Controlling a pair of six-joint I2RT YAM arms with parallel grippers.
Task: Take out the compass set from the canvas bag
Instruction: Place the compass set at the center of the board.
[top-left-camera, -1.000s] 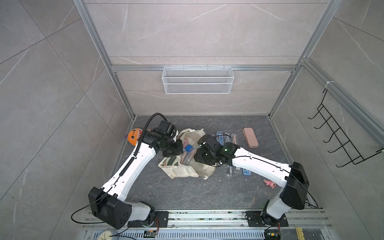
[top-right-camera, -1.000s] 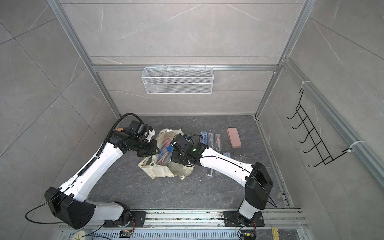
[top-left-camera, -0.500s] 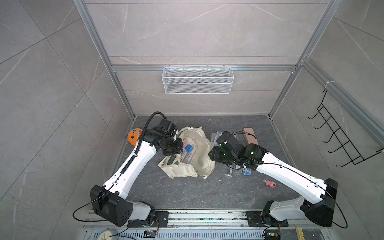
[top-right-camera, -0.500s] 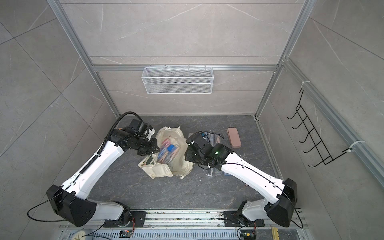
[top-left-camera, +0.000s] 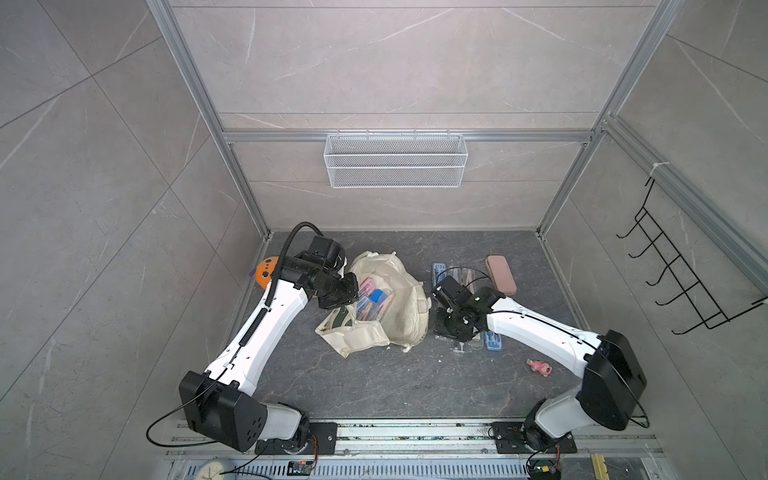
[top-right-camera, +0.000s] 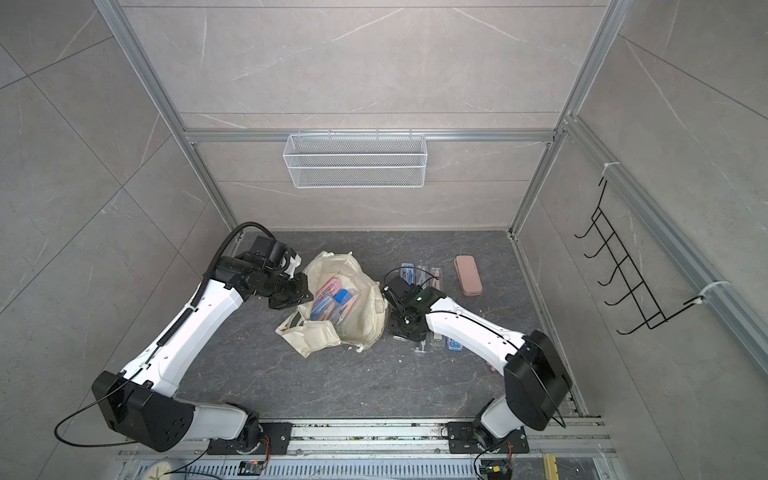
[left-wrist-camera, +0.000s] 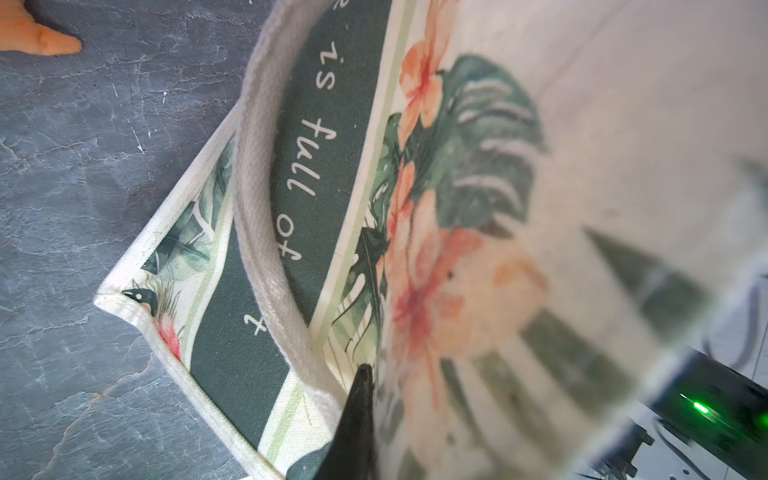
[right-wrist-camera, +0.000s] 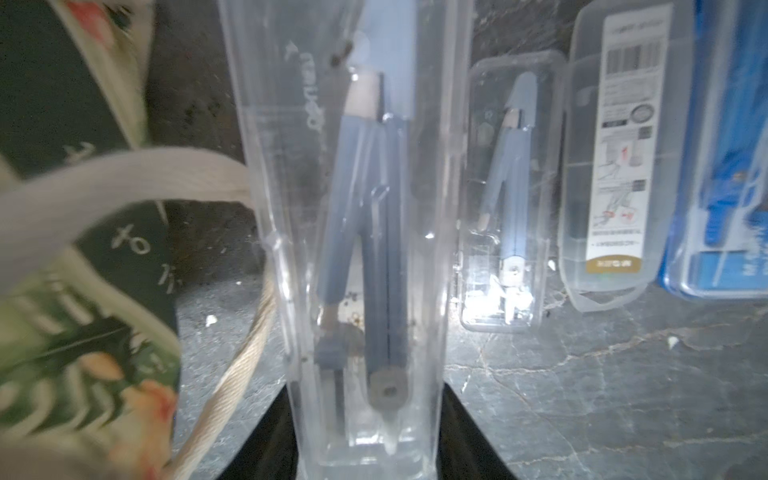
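Firstly, visibility. In both top views the right gripper (top-left-camera: 454, 331) is masked by its own wrist, and the tips of the left gripper (top-left-camera: 347, 301) are lost at the bag's rim. The left wrist view shows a single black finger (left-wrist-camera: 360, 415), the remainder cut off, and the cloth nearest the lens is blurred.

The left fingers are pinched tight on the rim of the canvas bag (top-left-camera: 405, 307), whose mouth stands open. The right fingers (right-wrist-camera: 465, 436) stand partly apart, clamped on either side of the compass set (right-wrist-camera: 365, 232), a clear case with one grey-blue compass inside. It is outside the bag, just beside a handle (right-wrist-camera: 124, 174). Whether it touches the floor (right-wrist-camera: 602, 395) cannot be told.

Contents: the bag holds pink and blue cases (top-left-camera: 372, 299), their number unclear.

Count: beyond the right fingers three more cases lie side by side. These are a small clear case (right-wrist-camera: 509, 195), a frosted labelled case (right-wrist-camera: 623, 158) and a blue case (right-wrist-camera: 723, 166) cut by the frame. One orange plush toy (top-left-camera: 266, 272) sits behind the left fingers. One pink pouch (top-left-camera: 500, 280) and one small pink object (top-left-camera: 539, 367) lie apart from the right fingers.
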